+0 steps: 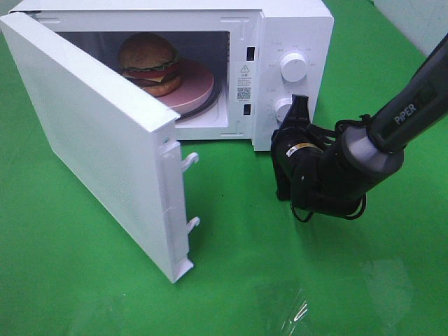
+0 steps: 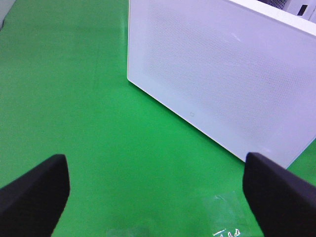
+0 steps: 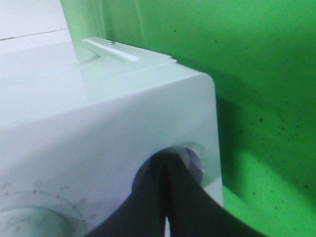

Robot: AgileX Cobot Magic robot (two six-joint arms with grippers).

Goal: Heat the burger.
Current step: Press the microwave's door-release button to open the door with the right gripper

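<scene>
The burger [image 1: 148,59], with a glossy brown bun, lies on a round pink plate [image 1: 199,89] inside the white microwave [image 1: 294,28]. The microwave door [image 1: 91,140] stands swung wide open toward the front left. My right gripper [image 1: 299,105] is shut, its tips pressed together against the lower knob [image 1: 283,109] on the control panel. The right wrist view shows the same: the gripper [image 3: 166,163] closed in front of the lower knob [image 3: 193,160]. In the left wrist view my left gripper [image 2: 155,197] is open and empty over the green mat, facing the door's outer face [image 2: 222,74].
An upper knob [image 1: 293,67] sits above the lower one on the panel. Two latch hooks [image 1: 190,159] stick out from the door's free edge. The green mat [image 1: 280,280] covers the whole table. My left arm does not show in the exterior view.
</scene>
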